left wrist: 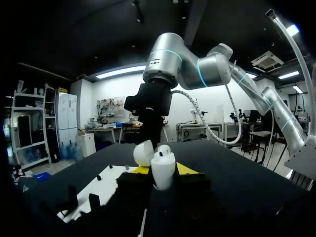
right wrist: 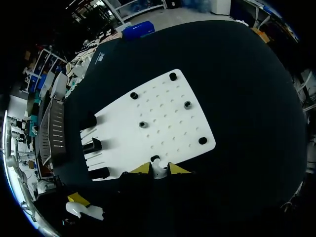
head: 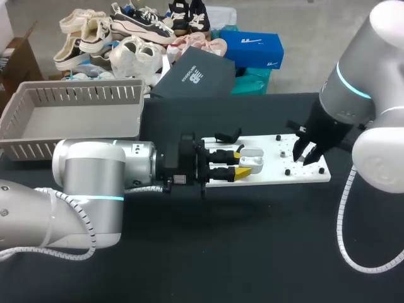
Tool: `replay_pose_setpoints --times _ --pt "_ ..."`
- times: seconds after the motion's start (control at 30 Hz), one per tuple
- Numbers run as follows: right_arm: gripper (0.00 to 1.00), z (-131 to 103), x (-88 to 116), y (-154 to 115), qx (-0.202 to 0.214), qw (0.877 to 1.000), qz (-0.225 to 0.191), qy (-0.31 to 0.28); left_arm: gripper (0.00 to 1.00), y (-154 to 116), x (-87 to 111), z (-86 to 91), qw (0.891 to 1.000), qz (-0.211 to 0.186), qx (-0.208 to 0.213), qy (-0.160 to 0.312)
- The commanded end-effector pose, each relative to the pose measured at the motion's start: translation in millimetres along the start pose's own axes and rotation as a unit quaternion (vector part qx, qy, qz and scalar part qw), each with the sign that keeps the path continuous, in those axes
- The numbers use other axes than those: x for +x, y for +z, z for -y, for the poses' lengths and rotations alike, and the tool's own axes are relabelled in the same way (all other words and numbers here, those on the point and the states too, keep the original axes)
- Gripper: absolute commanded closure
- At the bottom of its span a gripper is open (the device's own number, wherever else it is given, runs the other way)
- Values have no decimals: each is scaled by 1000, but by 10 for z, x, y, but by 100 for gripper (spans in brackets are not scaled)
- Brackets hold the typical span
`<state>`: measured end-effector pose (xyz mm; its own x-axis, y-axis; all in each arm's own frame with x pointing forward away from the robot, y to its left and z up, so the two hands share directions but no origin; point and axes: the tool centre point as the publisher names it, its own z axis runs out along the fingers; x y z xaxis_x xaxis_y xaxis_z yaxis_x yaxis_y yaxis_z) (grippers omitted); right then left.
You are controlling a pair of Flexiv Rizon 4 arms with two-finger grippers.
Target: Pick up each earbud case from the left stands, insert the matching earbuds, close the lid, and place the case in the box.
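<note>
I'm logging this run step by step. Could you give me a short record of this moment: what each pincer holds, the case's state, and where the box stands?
left pincer: shut on the earbud case, over the left part of the white board
earbud case: lid open
right pincer: shut on a small white earbud, low over the board's right part
box: grey, slatted, on the table's rear left, apart from both arms
step left: earbud not yet in the case
</note>
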<state>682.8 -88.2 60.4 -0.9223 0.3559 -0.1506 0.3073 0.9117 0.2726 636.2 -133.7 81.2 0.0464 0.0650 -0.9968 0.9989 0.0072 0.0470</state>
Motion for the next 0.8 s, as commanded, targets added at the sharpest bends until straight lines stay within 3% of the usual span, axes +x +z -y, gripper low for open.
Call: replay_pose_setpoints --times 0.03,0.27,0.47,0.8 --pt "100 139 175 -361 -3 999 47 3 100 0 -1 17 1000 0 -3 1" --pt "100 107 366 -831 9 997 80 -12 100 0 -1 17 1000 0 -3 1" --pt "100 -55 584 -1182 13 995 79 -60 100 0 -1 17 1000 0 -3 1" --pt "100 -461 890 -1292 45 988 32 -142 100 0 -1 17 1000 0 -3 1"
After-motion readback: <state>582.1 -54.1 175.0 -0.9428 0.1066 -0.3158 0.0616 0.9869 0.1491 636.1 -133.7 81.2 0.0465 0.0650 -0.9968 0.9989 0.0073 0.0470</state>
